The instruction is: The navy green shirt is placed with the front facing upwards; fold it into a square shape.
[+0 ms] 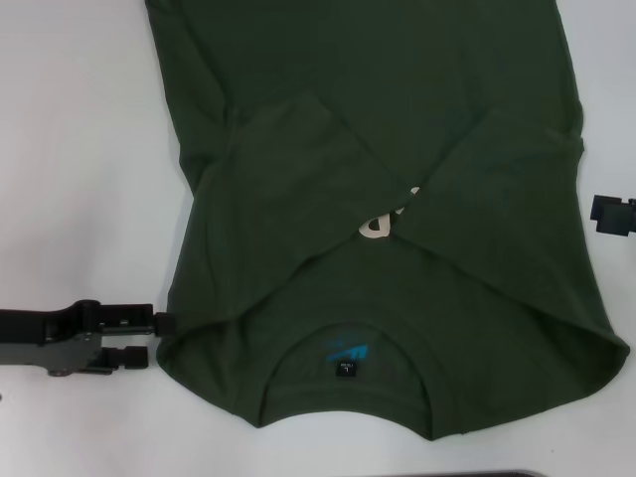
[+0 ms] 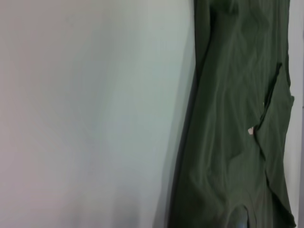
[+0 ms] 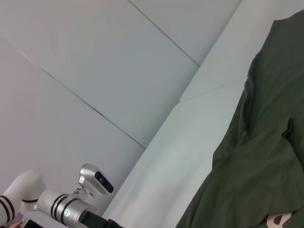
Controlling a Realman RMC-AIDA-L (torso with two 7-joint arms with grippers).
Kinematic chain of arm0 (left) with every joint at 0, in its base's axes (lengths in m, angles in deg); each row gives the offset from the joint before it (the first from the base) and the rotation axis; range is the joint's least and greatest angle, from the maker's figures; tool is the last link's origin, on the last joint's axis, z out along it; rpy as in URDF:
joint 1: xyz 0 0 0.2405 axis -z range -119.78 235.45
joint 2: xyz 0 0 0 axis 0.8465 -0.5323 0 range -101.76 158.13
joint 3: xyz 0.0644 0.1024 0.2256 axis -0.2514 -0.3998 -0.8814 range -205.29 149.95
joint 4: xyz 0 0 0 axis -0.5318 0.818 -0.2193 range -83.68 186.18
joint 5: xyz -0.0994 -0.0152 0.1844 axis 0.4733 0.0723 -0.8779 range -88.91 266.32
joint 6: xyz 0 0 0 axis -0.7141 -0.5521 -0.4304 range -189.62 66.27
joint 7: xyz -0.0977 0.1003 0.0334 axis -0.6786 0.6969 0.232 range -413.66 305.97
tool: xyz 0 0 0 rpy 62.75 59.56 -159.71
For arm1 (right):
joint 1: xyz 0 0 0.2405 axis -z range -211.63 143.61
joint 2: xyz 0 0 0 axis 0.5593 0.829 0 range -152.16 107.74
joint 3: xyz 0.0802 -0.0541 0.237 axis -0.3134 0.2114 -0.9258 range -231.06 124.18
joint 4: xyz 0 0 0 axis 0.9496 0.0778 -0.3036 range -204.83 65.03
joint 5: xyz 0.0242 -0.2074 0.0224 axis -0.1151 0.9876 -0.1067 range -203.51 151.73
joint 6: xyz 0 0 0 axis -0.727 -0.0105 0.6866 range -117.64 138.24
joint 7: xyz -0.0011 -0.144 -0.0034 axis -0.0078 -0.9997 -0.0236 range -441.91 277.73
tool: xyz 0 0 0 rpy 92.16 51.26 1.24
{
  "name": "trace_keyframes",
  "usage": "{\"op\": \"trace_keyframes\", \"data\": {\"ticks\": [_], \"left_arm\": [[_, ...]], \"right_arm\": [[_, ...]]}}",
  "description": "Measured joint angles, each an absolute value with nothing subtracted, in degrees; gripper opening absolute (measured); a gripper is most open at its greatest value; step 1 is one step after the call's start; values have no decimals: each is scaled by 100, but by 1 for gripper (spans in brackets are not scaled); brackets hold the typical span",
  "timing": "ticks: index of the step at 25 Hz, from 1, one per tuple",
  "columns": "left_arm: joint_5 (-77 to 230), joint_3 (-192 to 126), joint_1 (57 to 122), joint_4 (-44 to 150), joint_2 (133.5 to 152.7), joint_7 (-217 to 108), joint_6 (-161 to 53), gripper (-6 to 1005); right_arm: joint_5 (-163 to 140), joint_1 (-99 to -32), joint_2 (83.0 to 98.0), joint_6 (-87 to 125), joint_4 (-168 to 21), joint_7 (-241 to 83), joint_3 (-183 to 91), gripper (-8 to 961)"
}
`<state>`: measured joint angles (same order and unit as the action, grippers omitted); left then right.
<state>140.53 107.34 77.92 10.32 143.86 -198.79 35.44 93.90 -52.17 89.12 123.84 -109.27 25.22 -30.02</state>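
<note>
From the head camera we see the shirt (image 1: 397, 199) lying on the white table (image 1: 79, 149), and it fills most of the middle and the right of the view. Both sleeves are folded inward over the chest, so only a small part of the cream lettering (image 1: 383, 221) shows between the two flaps. The collar is at the side near the robot, with a teal print (image 1: 348, 350) and a small black tag (image 1: 344, 369) inside the neck.

The left gripper (image 1: 159, 338) lies low on the table at the left, and its dark fingers (image 1: 129, 320) reach the edge of the shirt near the shoulder. The jaws stand wide apart, but we cannot tell if there is cloth between them (the fingertips meet the dark fabric). Of the right gripper (image 1: 611, 213) only a black piece shows at the right border, just beside the shirt; the state of its jaws we cannot tell.

The left wrist camera shows no fingers, only the long side edge of the shirt (image 2: 232, 133) on the white surface. The right wrist camera gives what the others do not: the grey wall panels (image 3: 95, 71) behind the table, and the white joints of the left arm (image 3: 71, 204) farther off, beside the shirt (image 3: 256, 166).
</note>
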Motion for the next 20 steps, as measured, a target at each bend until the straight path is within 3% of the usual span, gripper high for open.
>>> {"op": "trace_keyframes", "data": {"ticks": [20], "left_arm": [[14003,10698,7877,1074,14464,-19844,3374,786]], "right_arm": [[9390,-5220,8898,12385,-10927,2591,-3007,855]]}}
